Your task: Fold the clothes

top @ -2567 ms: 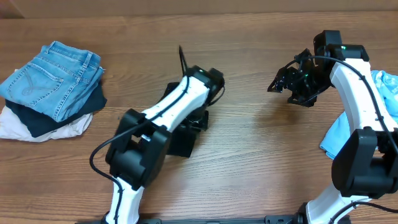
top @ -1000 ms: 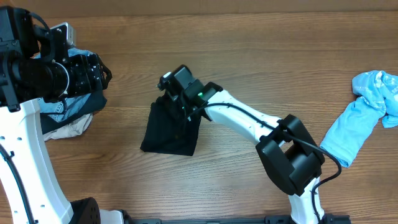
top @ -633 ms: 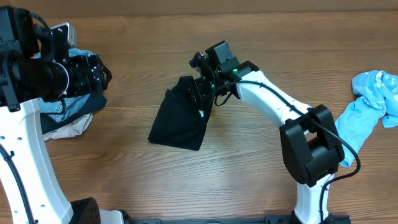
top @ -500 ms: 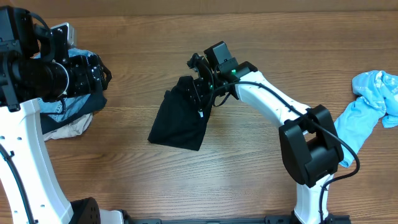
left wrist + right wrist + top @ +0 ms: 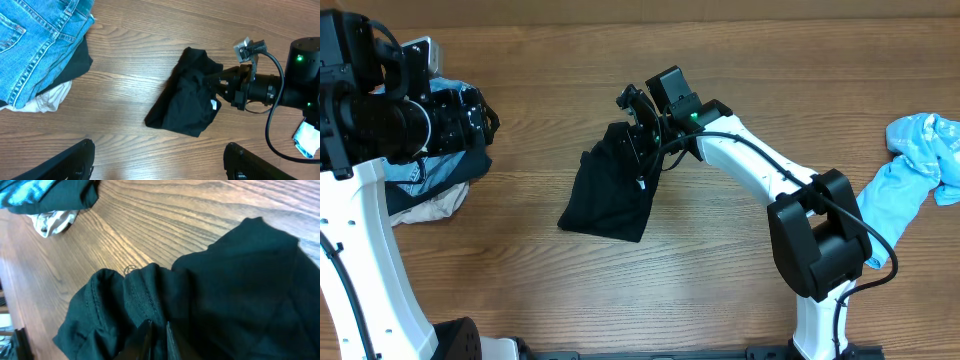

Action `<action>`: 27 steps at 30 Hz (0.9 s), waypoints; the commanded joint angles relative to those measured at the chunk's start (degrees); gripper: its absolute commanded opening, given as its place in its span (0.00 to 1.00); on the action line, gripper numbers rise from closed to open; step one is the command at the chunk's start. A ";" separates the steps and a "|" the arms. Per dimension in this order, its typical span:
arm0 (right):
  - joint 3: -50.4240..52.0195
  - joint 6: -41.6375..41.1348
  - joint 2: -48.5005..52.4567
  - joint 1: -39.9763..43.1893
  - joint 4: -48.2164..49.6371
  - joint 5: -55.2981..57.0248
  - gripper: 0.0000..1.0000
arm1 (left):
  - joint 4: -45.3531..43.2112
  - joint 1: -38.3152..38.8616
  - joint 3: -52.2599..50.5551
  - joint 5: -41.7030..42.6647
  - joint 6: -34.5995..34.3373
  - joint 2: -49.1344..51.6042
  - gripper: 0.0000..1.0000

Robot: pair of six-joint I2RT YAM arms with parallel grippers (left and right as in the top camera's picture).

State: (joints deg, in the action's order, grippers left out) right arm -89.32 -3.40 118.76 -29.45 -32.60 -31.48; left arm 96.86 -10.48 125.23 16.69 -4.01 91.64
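Note:
The black T-shirt [image 5: 610, 195] lies crumpled at the table's middle, and its small white tag [image 5: 215, 104] shows in the left wrist view. My right gripper [image 5: 638, 150] reaches in from the right. It is shut on a bunched fold at the T-shirt's [image 5: 235, 280] far edge, the narrow fingers [image 5: 146, 339] pinching black cloth. My left gripper [image 5: 160, 167] hangs high over the left of the table, open and empty, its two fingers [image 5: 75, 160] wide apart. In the overhead view the left gripper [image 5: 480, 122] sits above the pile of clothes at the left.
At the far left is a stack of blue denim jeans [image 5: 35, 45] on a dark garment and a white cloth [image 5: 52, 97]. A light blue garment [image 5: 905, 185] lies at the right edge. The right arm [image 5: 760, 175] stretches across the table's middle.
Over the last second my right gripper has moved right and away with the T-shirt's edge, dragging the shirt that way. In the last half second almost nothing moved. The left arm stays put.

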 commanded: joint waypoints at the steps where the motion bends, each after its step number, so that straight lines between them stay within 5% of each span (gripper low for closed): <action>1: -0.85 0.11 -2.40 0.28 0.11 1.95 0.04 | -0.07 0.42 0.22 -0.59 1.49 -0.13 0.85; 8: -0.87 -7.80 -2.40 9.05 -1.66 -0.26 0.05 | -0.07 0.42 0.22 -0.61 1.53 -0.13 0.86; 12: -0.87 -10.47 -2.40 13.53 -3.32 -6.12 0.26 | -0.07 0.42 0.22 -0.61 2.34 -0.13 0.86; 16: -0.87 -15.58 -2.40 14.67 -7.65 -0.11 0.26 | -0.07 0.42 0.22 -0.61 2.34 -0.13 0.86; 22: -0.87 -8.70 -4.46 14.91 -9.55 -9.05 0.35 | -0.07 0.42 -1.86 -4.04 2.80 -0.07 0.86; 24: -0.87 -6.45 -6.38 14.91 -8.59 -12.17 0.27 | -0.28 0.44 -7.87 -4.63 2.75 -0.04 0.84; 26: -0.87 -5.18 -7.48 14.64 -6.03 -16.87 0.04 | -2.21 0.42 -15.63 -4.63 2.80 -0.04 0.72; 27: -0.87 -6.82 -7.54 14.01 -4.35 -17.51 0.04 | -4.66 0.44 -20.33 -4.17 2.93 -0.04 0.67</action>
State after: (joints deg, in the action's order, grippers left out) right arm -89.30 -11.66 115.26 -14.66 -39.81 -41.91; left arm 95.33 -10.48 115.26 13.45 -2.28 91.11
